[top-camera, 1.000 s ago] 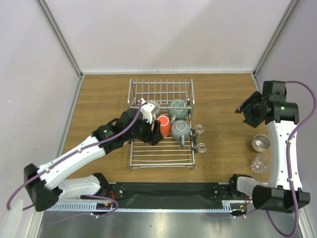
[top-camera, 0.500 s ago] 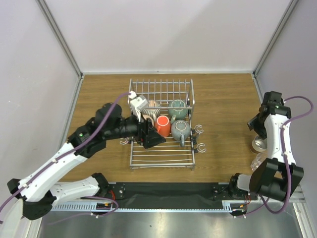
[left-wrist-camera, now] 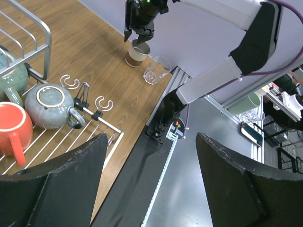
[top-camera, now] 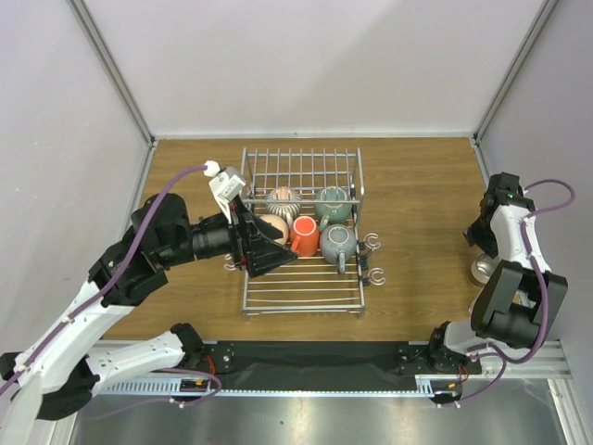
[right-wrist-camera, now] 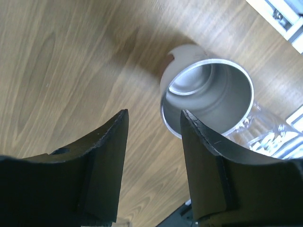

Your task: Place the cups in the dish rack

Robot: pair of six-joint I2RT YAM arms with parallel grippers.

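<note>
**Item:** shiny metal cylindrical cup point(right-wrist-camera: 208, 90), upright on the table, 3 o'clock of the silver wire dish rack point(top-camera: 301, 289).
**Right gripper** point(right-wrist-camera: 154, 122): half-spread, empty, over the cup's 9 o'clock rim.
**Left gripper** point(left-wrist-camera: 151, 139): wide, empty.
**Likely hazard:** a finger striking the rim could tip the cup into the clear glass tumbler point(left-wrist-camera: 156, 70) just beside it.

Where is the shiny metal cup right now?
The shiny metal cup stands on the table at the right edge of the top view, far from the dish rack, right under the right gripper, with the clear glass beside it.
</note>
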